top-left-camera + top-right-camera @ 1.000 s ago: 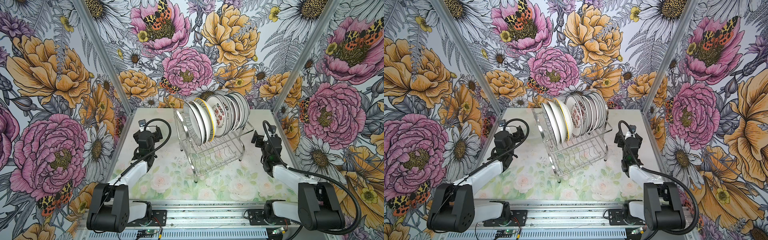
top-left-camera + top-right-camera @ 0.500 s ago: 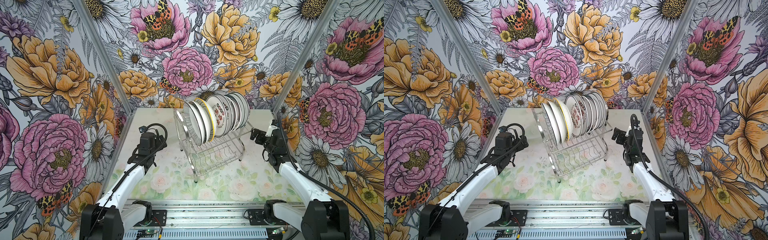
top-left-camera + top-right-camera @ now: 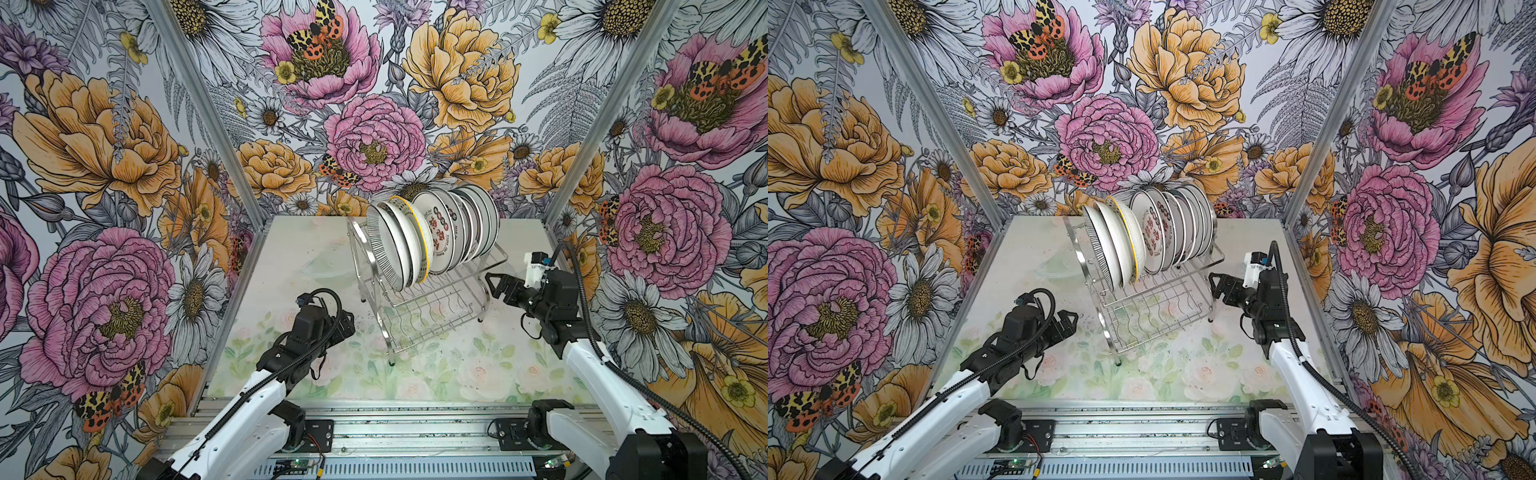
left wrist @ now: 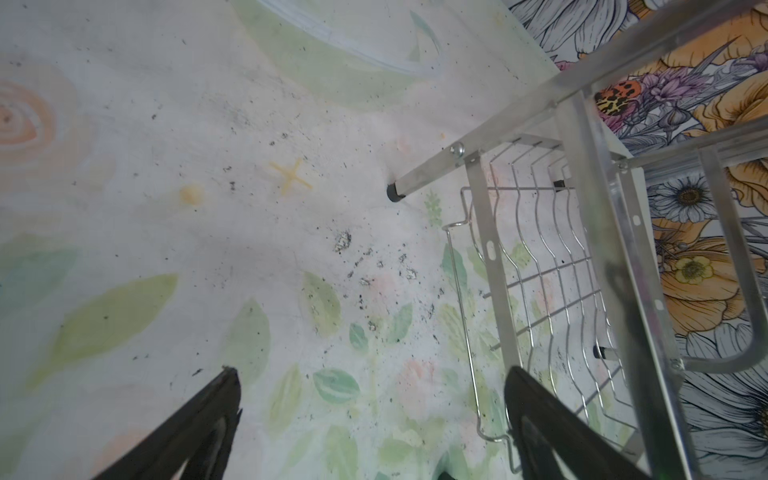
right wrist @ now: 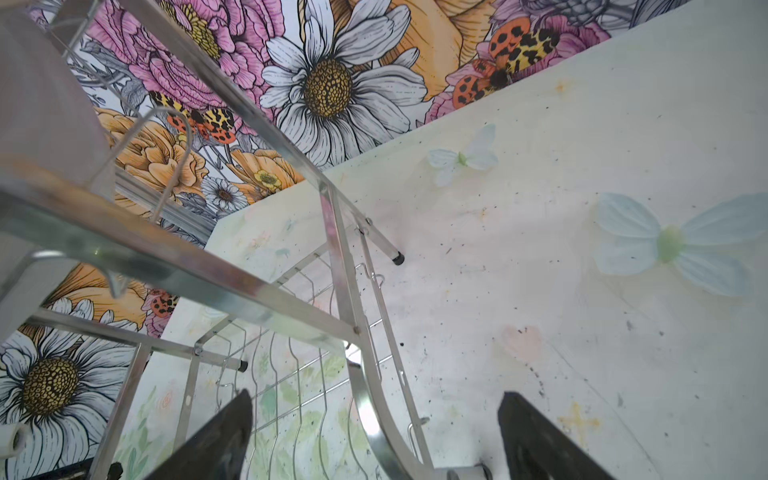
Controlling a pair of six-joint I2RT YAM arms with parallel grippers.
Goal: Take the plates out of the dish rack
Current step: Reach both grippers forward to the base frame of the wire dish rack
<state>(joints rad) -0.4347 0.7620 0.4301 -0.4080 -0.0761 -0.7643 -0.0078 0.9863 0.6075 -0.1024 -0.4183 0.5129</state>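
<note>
Left gripper (image 3: 348, 326), jaws spread and empty, hovers just left of the dish rack (image 3: 428, 309); right gripper (image 3: 493, 284), also spread, reaches its right end. Plates (image 3: 432, 237) stand upright in the upper tier, mid-table (image 3: 415, 374)

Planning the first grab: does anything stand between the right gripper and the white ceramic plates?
Yes: the shiny steel wire dish rack's end frame stands between the open right gripper and the round white ceramic plates on its upper tier.
</note>
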